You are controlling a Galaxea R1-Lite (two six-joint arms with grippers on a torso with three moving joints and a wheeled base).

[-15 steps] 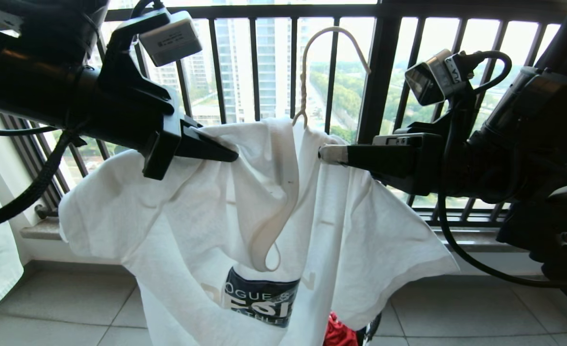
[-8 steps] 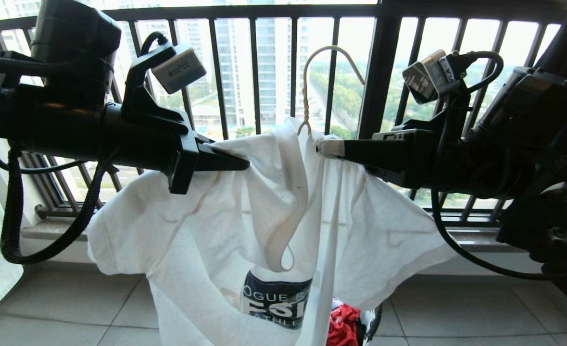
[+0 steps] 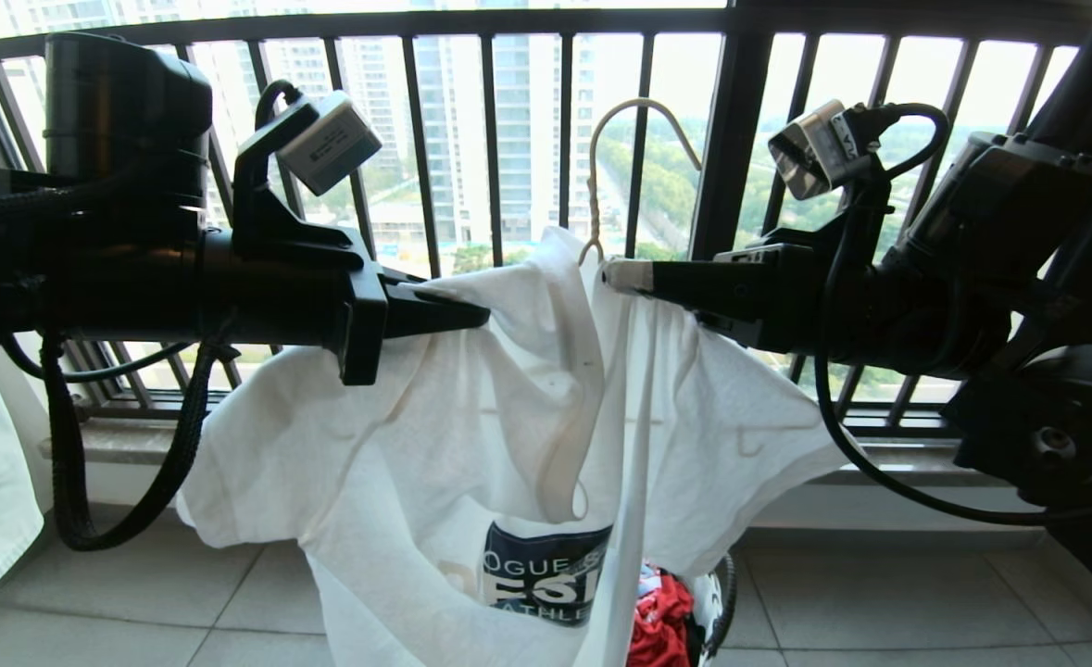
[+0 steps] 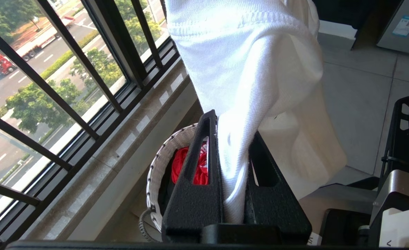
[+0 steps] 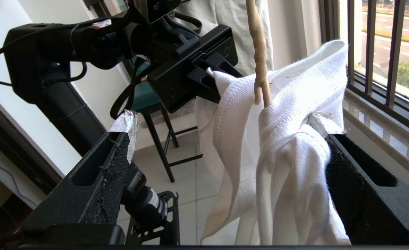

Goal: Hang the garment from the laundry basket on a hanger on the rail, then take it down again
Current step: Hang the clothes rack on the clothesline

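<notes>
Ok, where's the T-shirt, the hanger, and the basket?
T-shirt [image 3: 397,435], head view, on its white front.
Hanger [image 3: 592,199], head view, on its twisted neck.
Basket [image 4: 162,161], left wrist view, on its woven rim.

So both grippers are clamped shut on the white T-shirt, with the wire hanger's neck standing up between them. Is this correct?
Not quite. Only the left gripper is shut on the white T-shirt. The right gripper stands open: the right wrist view shows its fingers wide apart, the cloth lying against only one of them. The wire hanger does stand up between the two grippers, as the head view shows.
</notes>
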